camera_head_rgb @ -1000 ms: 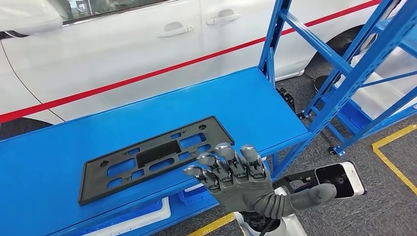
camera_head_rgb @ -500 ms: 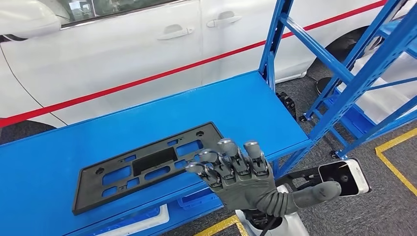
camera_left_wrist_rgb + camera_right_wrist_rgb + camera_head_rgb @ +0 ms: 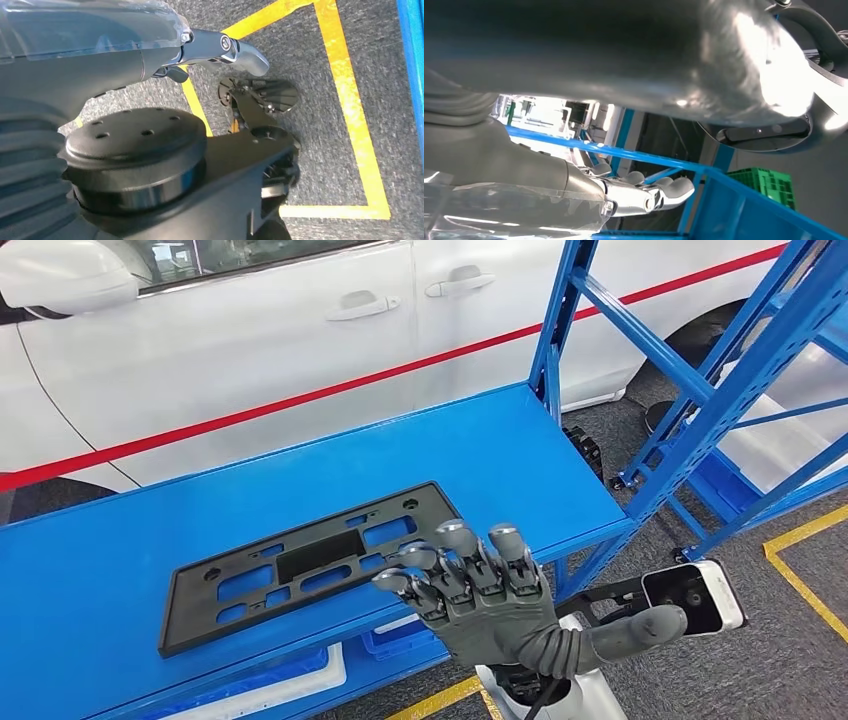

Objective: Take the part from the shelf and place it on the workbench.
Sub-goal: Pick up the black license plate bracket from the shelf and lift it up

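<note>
Head view: my right hand (image 3: pixel 485 600) hovers empty, fingers apart, at the near edge of the black part (image 3: pixel 315 560) lying flat on the blue shelf (image 3: pixel 520 450). A flat plate gives little purchase; it may slide away. Left wrist view shows floor tape (image 3: pixel 350 100) and probably one fingertip; left hand's state unclear.

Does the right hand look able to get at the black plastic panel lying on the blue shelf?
Probably yes. The right hand hovers open at the shelf's front edge, its fingers over the black panel's near corner, with nothing between them.
</note>
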`<state>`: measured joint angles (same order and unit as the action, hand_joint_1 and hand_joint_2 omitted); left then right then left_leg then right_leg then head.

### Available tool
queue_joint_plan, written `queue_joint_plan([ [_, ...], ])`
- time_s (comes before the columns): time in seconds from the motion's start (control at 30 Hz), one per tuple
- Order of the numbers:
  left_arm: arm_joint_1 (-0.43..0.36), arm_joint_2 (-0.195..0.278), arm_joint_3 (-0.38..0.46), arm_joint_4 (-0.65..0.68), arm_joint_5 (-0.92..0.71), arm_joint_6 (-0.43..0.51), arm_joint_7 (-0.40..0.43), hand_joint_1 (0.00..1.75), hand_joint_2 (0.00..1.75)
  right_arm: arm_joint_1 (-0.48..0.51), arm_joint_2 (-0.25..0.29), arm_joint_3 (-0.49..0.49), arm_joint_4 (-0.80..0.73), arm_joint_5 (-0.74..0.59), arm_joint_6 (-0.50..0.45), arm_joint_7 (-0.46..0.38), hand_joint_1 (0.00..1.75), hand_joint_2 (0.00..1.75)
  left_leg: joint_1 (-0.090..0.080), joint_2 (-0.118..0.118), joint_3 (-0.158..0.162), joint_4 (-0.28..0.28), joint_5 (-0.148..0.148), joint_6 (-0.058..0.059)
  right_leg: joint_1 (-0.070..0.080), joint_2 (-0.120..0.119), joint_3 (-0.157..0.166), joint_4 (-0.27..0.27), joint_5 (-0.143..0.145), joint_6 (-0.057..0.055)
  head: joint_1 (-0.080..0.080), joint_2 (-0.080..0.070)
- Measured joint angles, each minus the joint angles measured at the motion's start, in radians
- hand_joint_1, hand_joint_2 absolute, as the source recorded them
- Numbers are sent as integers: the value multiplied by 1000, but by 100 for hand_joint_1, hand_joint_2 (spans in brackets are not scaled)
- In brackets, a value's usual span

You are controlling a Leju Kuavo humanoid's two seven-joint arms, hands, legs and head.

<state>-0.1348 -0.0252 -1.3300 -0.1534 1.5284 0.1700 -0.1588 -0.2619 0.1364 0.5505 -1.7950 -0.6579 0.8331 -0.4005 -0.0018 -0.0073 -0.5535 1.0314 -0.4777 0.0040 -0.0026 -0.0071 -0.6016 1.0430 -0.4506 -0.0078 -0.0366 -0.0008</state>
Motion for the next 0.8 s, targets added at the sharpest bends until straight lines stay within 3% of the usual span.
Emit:
queue_joint_plan([
  [0.07,1,0,0,0,0,2,-1,0,175,-1,0,0,0,-1,4,0,0,0,4,2,-2,-8,11,12,1,2,-3,2,-2,11,0,0],
  [0.13,-1,0,0,0,-2,4,-3,0,87,-2,0,-1,1,-2,8,-1,0,0,9,4,-8,-18,24,25,-1,4,-26,57,-51,21,2,0],
  [0.2,-1,1,0,0,-3,4,-4,0,0,-1,0,-1,4,-3,12,-2,0,0,9,5,-21,-18,33,30,-4,5,-74,178,-127,28,4,0],
  [0.23,0,1,0,0,-3,5,-4,0,0,-1,0,-2,7,-3,12,-2,0,0,9,5,-27,-17,36,30,-5,5,-94,231,-149,31,4,0],
  [0.27,0,1,0,0,-3,5,-5,0,0,-1,0,-2,10,-3,13,-3,0,0,9,5,-34,-16,39,29,-5,5,-99,256,-152,32,4,0],
  [0.3,1,1,0,0,-3,7,-6,0,0,-1,0,-2,12,-3,13,-3,0,0,9,5,-38,-16,41,28,-6,5,-86,243,-136,31,4,0],
  [0.37,1,1,0,0,-3,14,-8,0,0,-1,0,-2,14,-3,13,-3,0,0,9,4,-43,-14,46,24,-5,5,-11,125,-81,24,4,0],
  [0.43,1,0,0,0,-3,22,-9,0,0,-3,0,-2,14,-5,12,0,0,0,8,3,-45,-15,51,16,1,6,57,10,-51,14,4,0],
  [0.47,1,0,0,0,-3,26,-9,0,0,-5,0,-2,15,-9,9,4,0,0,8,3,-45,-15,54,11,4,6,73,-21,-47,9,4,0],
  [0.57,1,0,0,0,-2,34,-10,0,0,-17,3,-2,20,-30,-7,28,0,0,7,3,-48,-13,57,-7,4,6,70,-35,-38,-6,4,0],
  [0.63,1,0,0,0,-1,37,-11,0,0,-27,8,-2,27,-46,-15,40,0,0,7,3,-71,38,18,-16,-2,3,68,-42,-29,-17,2,0],
  [0.73,5,0,0,0,-1,38,-15,0,0,-34,12,-2,43,-58,-20,50,0,0,12,3,-144,218,-78,-25,0,0,59,-41,-24,-24,1,0],
  [0.8,8,0,0,0,-1,37,-18,0,0,-35,12,-2,52,-55,-20,52,0,0,13,4,-149,252,-73,-29,0,-6,55,-38,-23,-25,1,0],
])
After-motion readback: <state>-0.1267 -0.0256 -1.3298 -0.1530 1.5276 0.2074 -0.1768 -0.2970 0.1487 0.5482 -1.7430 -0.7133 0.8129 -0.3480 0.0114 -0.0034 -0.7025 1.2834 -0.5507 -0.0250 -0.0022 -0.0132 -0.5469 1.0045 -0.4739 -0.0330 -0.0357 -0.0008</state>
